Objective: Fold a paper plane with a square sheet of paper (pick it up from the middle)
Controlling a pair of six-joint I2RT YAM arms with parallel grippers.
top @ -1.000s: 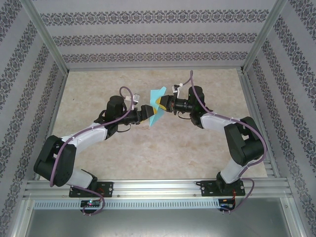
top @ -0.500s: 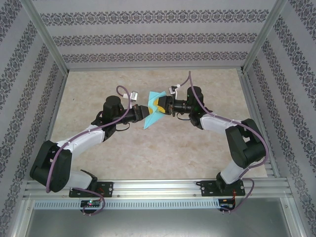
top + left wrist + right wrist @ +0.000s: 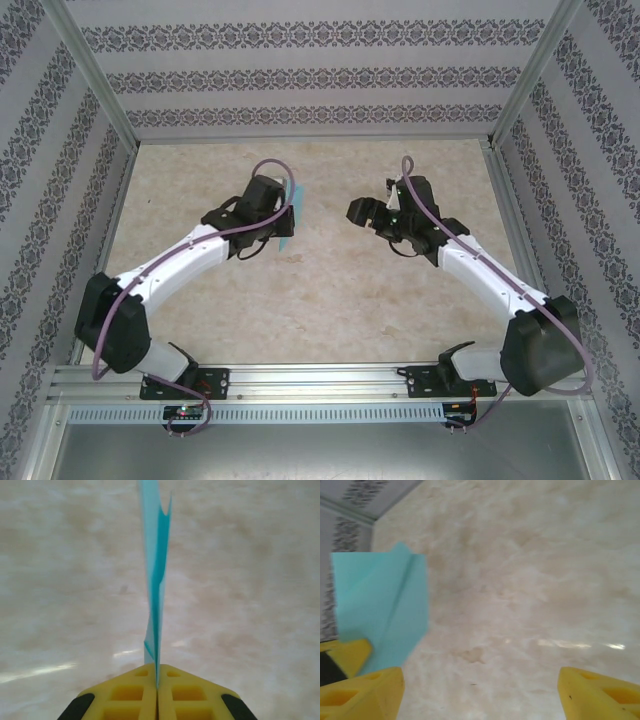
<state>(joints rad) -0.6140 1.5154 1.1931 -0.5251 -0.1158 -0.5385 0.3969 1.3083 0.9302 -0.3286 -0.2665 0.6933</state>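
Firmly shut, left pincer [image 3: 157, 680] holds the paper plane [image 3: 156, 575] edgewise, keeping its folds together.
Empty at 3 o'clock, the right pincer [image 3: 362, 211] gapes wide, well apart.

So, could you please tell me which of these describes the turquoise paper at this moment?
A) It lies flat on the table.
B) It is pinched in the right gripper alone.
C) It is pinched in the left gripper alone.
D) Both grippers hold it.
C: the left gripper is shut on the turquoise paper, which stands edge-on out of it, while the right gripper is open and apart from the paper.
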